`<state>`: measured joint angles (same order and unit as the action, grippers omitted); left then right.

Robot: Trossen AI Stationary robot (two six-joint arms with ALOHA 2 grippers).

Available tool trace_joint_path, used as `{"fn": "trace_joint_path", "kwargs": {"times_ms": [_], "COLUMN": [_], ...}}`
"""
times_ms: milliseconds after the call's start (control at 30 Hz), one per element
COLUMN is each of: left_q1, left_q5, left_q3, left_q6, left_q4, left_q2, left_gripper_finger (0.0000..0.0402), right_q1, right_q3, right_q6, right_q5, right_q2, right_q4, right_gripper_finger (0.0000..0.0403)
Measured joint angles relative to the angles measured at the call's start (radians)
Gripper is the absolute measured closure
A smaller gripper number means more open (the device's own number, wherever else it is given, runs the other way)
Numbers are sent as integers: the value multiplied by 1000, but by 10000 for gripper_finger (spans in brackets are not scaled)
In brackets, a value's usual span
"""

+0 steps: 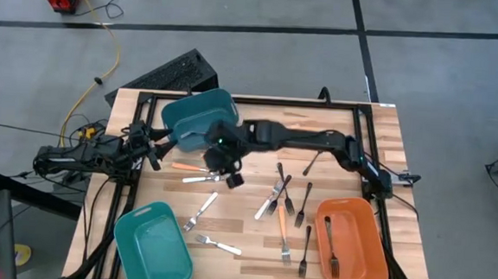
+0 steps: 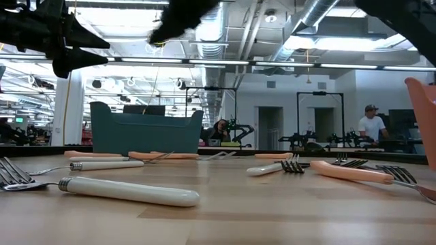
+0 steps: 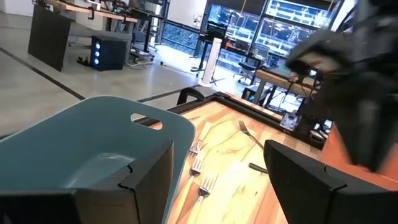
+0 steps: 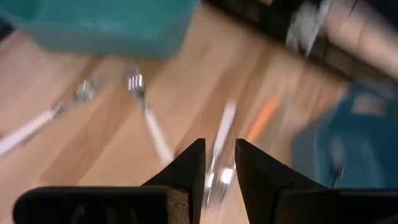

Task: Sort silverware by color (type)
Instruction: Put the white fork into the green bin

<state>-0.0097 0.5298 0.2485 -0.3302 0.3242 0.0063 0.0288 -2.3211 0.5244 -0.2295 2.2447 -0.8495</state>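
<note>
Silverware lies scattered on the wooden table: white-handled forks [image 1: 201, 179] [image 1: 199, 211] [image 1: 218, 244], orange-handled forks [image 1: 187, 165] [image 1: 283, 237] and black forks [image 1: 303, 203] [image 1: 304, 251]. One black fork [image 1: 332, 244] lies in the orange bin [image 1: 372, 251]. My right gripper [image 1: 232, 178] hangs above the table's middle, slanting down toward the left, over the silver end of a white fork [image 4: 224, 130]. Its fingers [image 4: 219, 149] stand a narrow gap apart with nothing between them. My left gripper [image 1: 155, 151] waits at the left edge, level and open [image 3: 217, 162].
A teal bin [image 1: 200, 115] stands at the far left, right beside the right arm's wrist. Another teal bin [image 1: 152, 242] sits at the near left corner. The table's black frame rails run along its left and right sides. People move in the room beyond.
</note>
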Motion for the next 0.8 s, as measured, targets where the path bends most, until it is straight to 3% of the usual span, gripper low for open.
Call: {"fn": "trace_joint_path", "kwargs": {"times_ms": [200,300,567,800], "left_q1": [0,0,0,0], "left_q5": [1,20,30,15], "left_q3": [0,0,0,0], "left_q6": [-8,-8,-19,-21], "left_q4": [0,0,0,0], "left_q2": [0,0,0,0], "left_gripper_finger": [167,167,167,167], "right_q1": [-21,-14,14,11], "right_q3": [7,75,157,218], "right_q6": [28,72,151,146], "right_q5": [56,99,100,98], "right_q2": [0,0,0,2], "right_q4": [142,224,227,166], "right_gripper_finger": [290,290,288,235]}}
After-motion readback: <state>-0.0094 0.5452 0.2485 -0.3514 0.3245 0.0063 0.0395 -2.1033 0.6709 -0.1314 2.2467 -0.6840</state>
